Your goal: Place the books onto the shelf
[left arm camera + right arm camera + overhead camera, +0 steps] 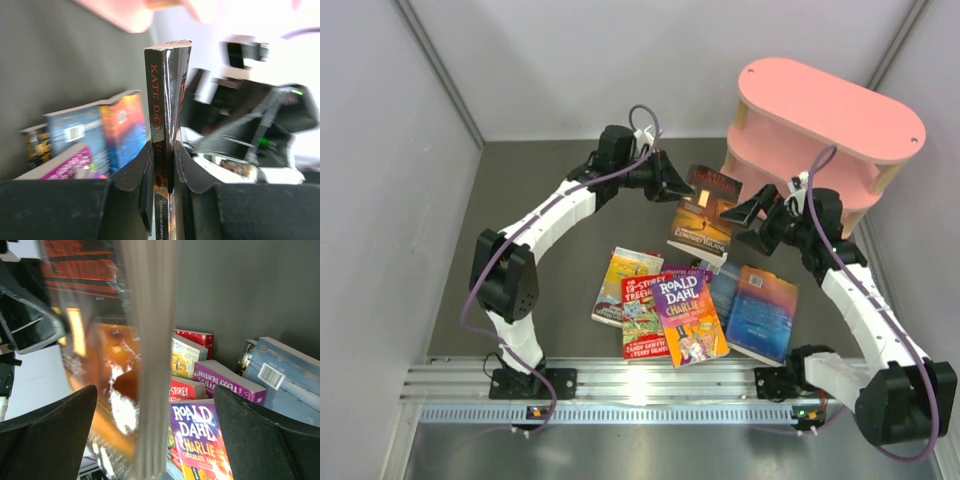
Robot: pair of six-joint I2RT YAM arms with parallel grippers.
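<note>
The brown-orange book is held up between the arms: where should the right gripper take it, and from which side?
Probably on the page edge of the brown-orange book, coming from the robot's right: the left gripper pinches the spine side, and the upright page edge stands inside the open right gripper.

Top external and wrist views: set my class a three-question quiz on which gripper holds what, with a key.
1. True or false: the left gripper is shut on the brown-orange book.
2. The right gripper has its jaws: A shut on that book's spine; B open, flanking that book's page edge; C shut on nothing.
3. Fill in: the top board of the pink shelf holds ___ books.
Key: 1 true; 2 B; 3 no.
</note>
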